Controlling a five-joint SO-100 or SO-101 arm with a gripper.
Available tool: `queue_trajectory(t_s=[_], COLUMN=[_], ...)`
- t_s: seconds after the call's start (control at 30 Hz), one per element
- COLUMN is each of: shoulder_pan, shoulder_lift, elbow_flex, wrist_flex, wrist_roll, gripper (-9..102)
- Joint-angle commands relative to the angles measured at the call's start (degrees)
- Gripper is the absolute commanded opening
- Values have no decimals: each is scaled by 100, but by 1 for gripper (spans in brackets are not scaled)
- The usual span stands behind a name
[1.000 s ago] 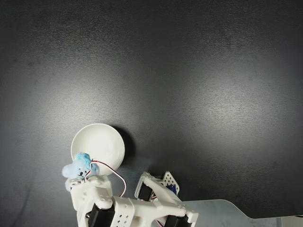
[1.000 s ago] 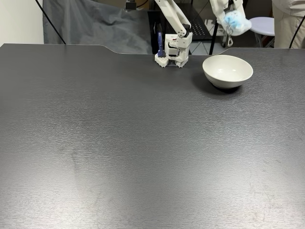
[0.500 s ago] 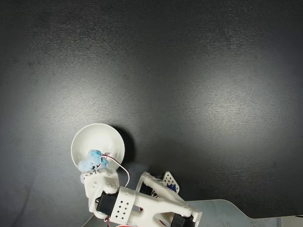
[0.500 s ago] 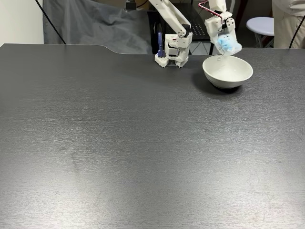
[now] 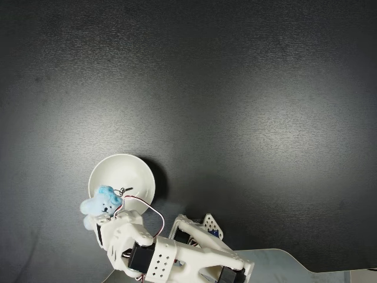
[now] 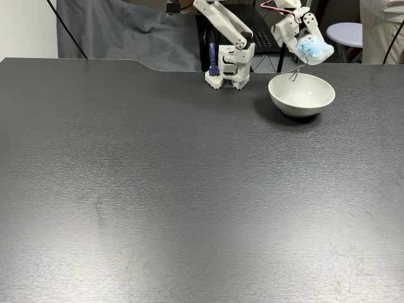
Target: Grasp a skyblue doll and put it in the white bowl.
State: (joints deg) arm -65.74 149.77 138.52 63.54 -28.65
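The skyblue doll hangs in the air at the white bowl's near rim in a fixed view from above. My gripper is shut on it. In the table-level fixed view the doll is held above the bowl's far right edge, with its small metal ring dangling toward the bowl. The bowl's inside looks empty.
The arm's white base is clamped at the table's far edge, left of the bowl in the table-level fixed view. A stool and a person's trousers stand behind the table. The dark tabletop stretches wide toward the camera.
The gripper dipped the doll over the bowl half a second ago, then lifted and swung it back toward the bowl's rim. It still holds the doll.
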Motion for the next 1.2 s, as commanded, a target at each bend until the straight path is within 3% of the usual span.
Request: queue_trajectory(t_s=[0.0, 0.23, 0.53, 1.17], shoulder_pan=[44, 53, 1099, 1389], shoulder_lift=[105, -527, -642, -650], elbow_flex=[-70, -70, -70, 88], wrist_flex=[-264, -905, -923, -932], wrist_roll=[53, 53, 44, 53], gripper=[-1, -1, -1, 0])
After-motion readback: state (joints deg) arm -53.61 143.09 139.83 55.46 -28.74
